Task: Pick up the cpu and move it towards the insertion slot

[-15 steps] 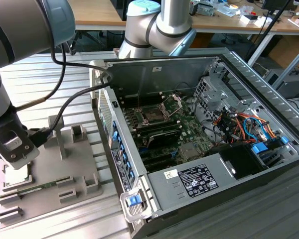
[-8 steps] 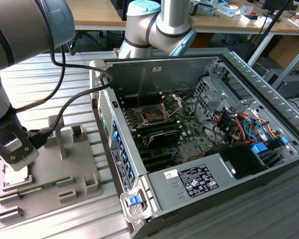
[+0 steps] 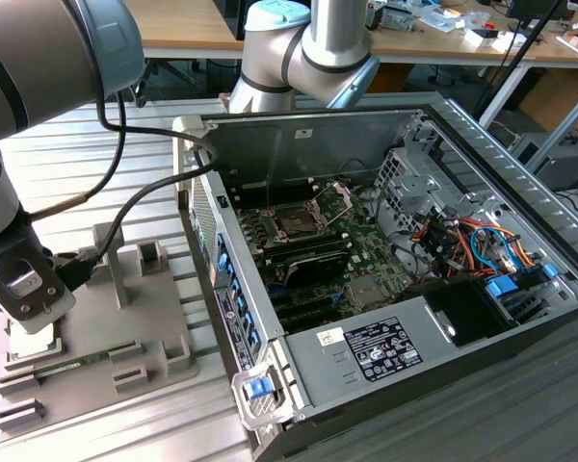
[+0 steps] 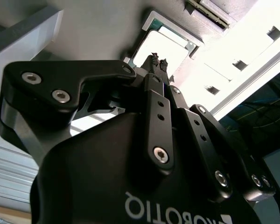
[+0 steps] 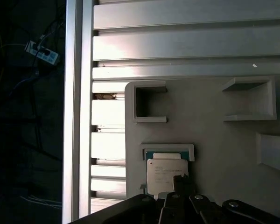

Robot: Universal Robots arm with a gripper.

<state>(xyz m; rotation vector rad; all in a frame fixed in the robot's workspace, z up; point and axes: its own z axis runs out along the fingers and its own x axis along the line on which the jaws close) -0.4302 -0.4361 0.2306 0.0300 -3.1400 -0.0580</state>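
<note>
The cpu (image 5: 165,174) is a pale square chip lying flat in a shallow nest on the grey fixture plate (image 5: 214,140). In the second wrist view the cpu (image 4: 173,45) lies just beyond my gripper (image 4: 159,59), whose two fingertips stand together with hardly any gap and nothing between them. A dark finger (image 5: 182,183) overlaps the chip's near edge. In the exterior view my gripper (image 3: 26,310) hangs low over the cpu (image 3: 35,344) at the far left. The insertion slot (image 3: 297,223) is a dark square socket with a raised metal frame, inside the open computer case.
A thin green memory stick (image 3: 77,363) lies on the fixture plate (image 3: 106,327) beside raised grey blocks (image 3: 150,258). The case wall (image 3: 212,279) stands between the plate and the motherboard. Cables (image 3: 154,183) trail from my arm. Drive cages and wiring (image 3: 462,241) fill the case's far side.
</note>
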